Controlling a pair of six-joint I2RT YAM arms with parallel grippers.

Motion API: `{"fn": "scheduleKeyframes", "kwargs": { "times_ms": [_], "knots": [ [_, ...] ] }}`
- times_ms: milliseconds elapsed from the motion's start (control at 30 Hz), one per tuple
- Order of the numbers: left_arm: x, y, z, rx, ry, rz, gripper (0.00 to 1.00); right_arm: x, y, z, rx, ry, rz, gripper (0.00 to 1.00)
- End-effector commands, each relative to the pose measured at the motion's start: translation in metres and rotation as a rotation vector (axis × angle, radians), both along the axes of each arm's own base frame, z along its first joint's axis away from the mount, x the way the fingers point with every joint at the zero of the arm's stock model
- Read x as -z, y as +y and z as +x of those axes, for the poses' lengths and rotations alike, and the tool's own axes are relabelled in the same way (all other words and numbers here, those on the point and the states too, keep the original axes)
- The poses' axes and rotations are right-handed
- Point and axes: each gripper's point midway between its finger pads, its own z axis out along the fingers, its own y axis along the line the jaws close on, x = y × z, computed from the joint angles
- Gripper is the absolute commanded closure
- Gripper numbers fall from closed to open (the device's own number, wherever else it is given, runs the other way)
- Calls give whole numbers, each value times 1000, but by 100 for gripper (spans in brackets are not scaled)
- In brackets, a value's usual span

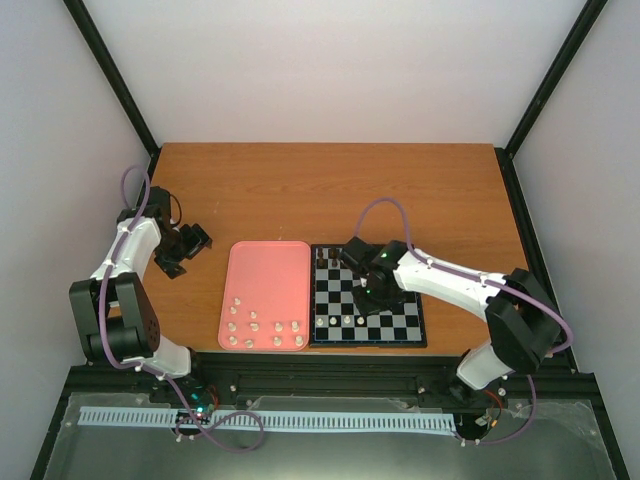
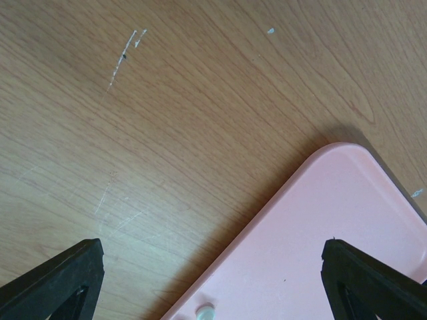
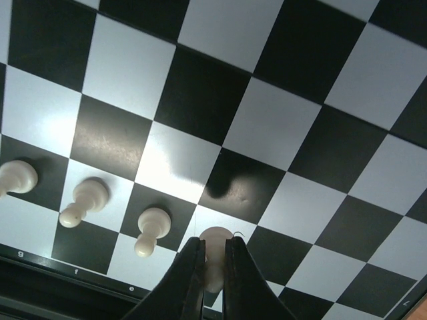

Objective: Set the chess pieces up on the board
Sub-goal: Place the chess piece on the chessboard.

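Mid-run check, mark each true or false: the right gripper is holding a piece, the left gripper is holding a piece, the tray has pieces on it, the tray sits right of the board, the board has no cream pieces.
1. The right gripper is shut on a cream piece at the board. True.
2. The left gripper holds a piece. False: it is open and empty, by the pink tray's corner.
3. Cream pieces lie on the tray. True.
4. The tray sits right of the board. False: left.
5. The board has no cream pieces standing. False: four cream pieces stand in a row.

Bright, even light from above, soft shadow beside the tray (image 2: 320, 233), white glare on the board (image 3: 167, 167), overhead view slightly soft
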Motion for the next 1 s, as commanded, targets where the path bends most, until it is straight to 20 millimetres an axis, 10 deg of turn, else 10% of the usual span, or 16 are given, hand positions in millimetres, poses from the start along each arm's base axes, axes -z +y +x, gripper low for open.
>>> {"fn": "scheduleKeyframes", "kwargs": {
  "times_ms": [0, 967],
  "knots": [
    [-9, 2, 6, 7, -36, 1, 0, 0, -1, -4, 31, 0, 33, 97],
    [-8, 1, 6, 11, -39, -6, 0, 33, -10, -16, 27, 64, -19, 97]
  ]
}}
